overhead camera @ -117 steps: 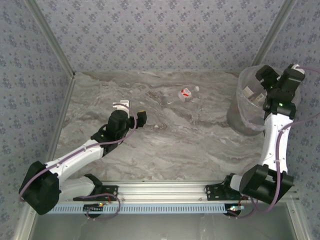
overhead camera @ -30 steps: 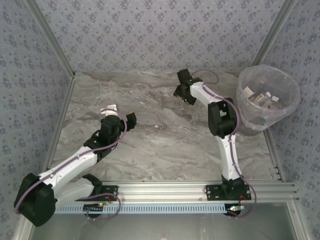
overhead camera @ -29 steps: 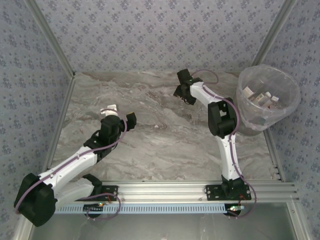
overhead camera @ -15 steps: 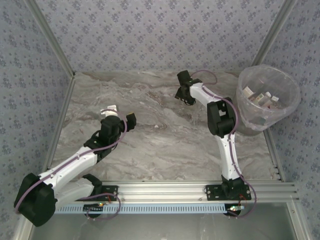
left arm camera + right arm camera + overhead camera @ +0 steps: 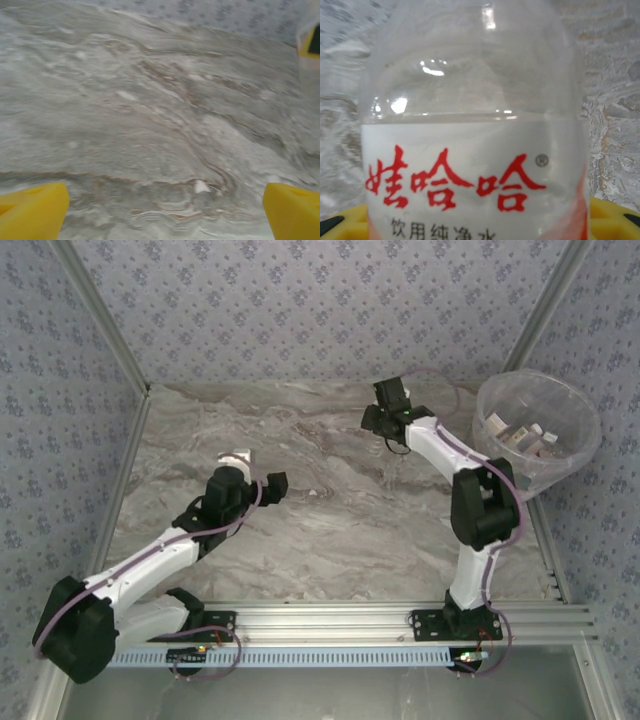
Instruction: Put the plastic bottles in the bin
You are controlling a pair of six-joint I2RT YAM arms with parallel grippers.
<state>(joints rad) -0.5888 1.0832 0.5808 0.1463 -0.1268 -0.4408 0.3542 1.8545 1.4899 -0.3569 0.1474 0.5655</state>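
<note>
My right hand (image 5: pixel 378 423) is at the far side of the table (image 5: pixel 150 100), left of the bin (image 5: pixel 592 415). Its yellow pads (image 5: pixel 612 217) press either side of a clear, red-lettered bottle (image 5: pixel 470 150). My left hand (image 5: pixel 160 217) gapes wide over bare table, holding nothing. In the bin lie other bottles (image 5: pixel 520 433).

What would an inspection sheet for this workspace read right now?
Surface: marbled grey table.
Job's things: one clear, red-lettered bottle in the right end effector; several bottles lie in the bin at the far right.
Clutter: nothing seen.
End effectors: left end effector open, holding nothing, over the table; right one closed on the bottle.
Cables: purple cable along the left arm.
Surroundings: patterned walls; metal rail at the near edge.
</note>
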